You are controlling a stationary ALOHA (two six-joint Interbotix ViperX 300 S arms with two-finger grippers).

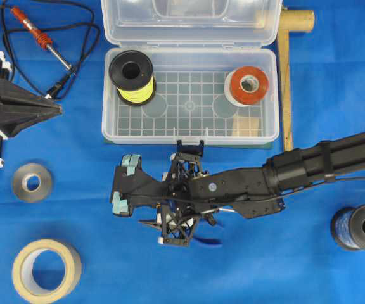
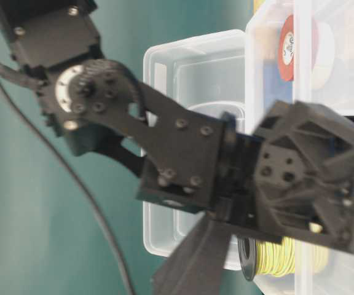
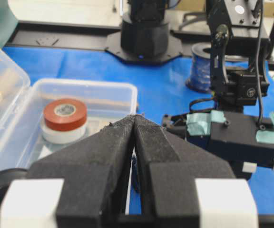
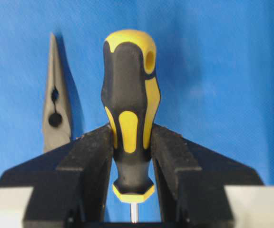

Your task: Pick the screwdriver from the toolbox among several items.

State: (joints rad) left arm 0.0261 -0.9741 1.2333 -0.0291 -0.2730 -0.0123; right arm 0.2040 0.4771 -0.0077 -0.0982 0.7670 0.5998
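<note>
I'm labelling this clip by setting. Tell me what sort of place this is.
Probably a robotics lab bench set up as a small electronics workstation: a blue cloth-covered table, a clear toolbox holding a spool of yellow wire, and a soldering iron lying beside it.

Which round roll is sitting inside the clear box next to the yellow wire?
The red-orange tape roll with white core; the beige tape roll and grey one lie outside on blue cloth.

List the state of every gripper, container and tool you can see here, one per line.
Toolbox: lid open.
Screwdriver: out of the toolbox, clamped by its handle.
Right gripper: shut on the screwdriver.
Left gripper: shut, holding nothing.
Pliers: lying on the blue cloth, jaws closed.
Soldering iron: lying on the cloth, outside the toolbox.
</note>
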